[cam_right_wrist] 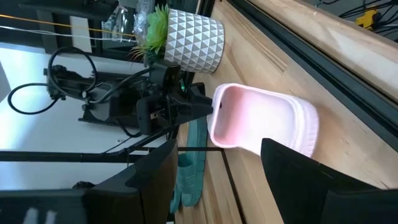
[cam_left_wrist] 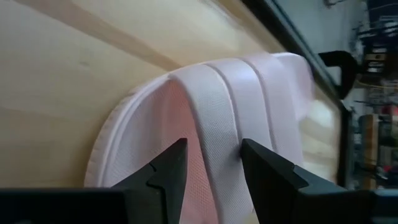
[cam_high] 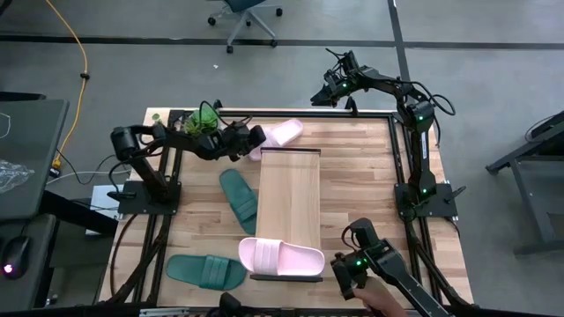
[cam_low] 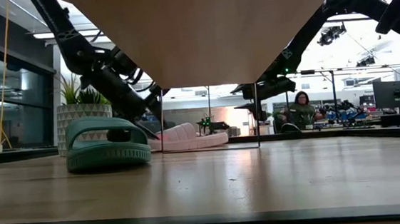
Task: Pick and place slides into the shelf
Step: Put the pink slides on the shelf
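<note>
One pale pink slide (cam_high: 284, 132) lies at the table's far edge, just beyond the shelf (cam_high: 289, 207). My left gripper (cam_left_wrist: 211, 158) is open at this slide. One finger (cam_left_wrist: 171, 168) is over the footbed under the ribbed strap (cam_left_wrist: 224, 106) and the other finger (cam_left_wrist: 264, 165) is outside it. The second pink slide (cam_high: 282, 257) lies across the shelf's near end. One teal slide (cam_high: 238, 198) rests on the table left of the shelf, the other teal slide (cam_high: 205, 271) at the near left. My right gripper (cam_right_wrist: 217, 180) is open, raised beyond the far edge (cam_high: 330, 91). My left gripper straddles the strap's edge (cam_left_wrist: 217, 155) of the far pink slide, coming at a slant from the table's left. Whether the fingers touch the strap, I cannot tell. The slide lies flat on the table.
A potted plant in a white patterned pot (cam_high: 207, 119) stands at the far left corner, close behind my left arm. The shelf stands raised on thin black legs (cam_low: 257, 114). Another dark arm (cam_high: 361, 264) with a person's hand sits at the near right. A person (cam_low: 302, 107) sits far behind the table.
</note>
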{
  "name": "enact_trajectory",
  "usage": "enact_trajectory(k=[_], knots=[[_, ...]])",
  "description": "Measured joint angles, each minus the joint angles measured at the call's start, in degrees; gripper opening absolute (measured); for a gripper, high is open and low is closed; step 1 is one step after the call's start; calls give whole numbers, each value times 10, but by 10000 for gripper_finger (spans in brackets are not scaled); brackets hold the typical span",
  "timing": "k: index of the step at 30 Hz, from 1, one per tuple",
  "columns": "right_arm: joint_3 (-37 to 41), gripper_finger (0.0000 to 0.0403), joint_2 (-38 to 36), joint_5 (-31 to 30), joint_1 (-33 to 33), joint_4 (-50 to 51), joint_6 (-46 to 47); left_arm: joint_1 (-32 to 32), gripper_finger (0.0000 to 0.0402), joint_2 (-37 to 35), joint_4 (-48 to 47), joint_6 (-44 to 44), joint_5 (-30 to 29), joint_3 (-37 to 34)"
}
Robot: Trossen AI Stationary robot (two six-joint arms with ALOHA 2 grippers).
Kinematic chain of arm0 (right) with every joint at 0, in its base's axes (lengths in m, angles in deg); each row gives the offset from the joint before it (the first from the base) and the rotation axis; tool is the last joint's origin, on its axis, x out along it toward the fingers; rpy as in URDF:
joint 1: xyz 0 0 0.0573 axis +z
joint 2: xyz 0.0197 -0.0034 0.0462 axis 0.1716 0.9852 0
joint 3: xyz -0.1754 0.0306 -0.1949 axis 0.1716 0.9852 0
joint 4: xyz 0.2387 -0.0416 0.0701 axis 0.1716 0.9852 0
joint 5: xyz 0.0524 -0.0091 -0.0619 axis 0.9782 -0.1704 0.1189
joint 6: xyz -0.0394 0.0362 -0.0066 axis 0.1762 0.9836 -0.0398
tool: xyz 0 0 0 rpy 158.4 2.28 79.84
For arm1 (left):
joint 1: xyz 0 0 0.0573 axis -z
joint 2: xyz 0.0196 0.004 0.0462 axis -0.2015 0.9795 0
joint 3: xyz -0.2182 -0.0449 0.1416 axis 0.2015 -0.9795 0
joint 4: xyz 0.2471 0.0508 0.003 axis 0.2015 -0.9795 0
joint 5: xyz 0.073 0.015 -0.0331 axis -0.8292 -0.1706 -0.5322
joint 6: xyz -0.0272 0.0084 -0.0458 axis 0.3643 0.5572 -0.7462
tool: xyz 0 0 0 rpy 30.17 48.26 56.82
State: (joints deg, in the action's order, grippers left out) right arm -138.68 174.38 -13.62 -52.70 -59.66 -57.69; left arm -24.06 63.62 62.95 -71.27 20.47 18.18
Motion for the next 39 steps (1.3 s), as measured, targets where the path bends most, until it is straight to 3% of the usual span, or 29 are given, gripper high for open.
enact_trajectory(k=[12, 24, 39], knots=[[0, 222, 0, 0, 0, 0, 1, 0, 134, 5, 22, -2, -9, 0], [0, 222, 0, 0, 0, 0, 0, 0, 7, 5, 24, -3, -24, 0], [0, 222, 0, 0, 0, 0, -1, 0, 3, 5, 38, 8, -23, 0]])
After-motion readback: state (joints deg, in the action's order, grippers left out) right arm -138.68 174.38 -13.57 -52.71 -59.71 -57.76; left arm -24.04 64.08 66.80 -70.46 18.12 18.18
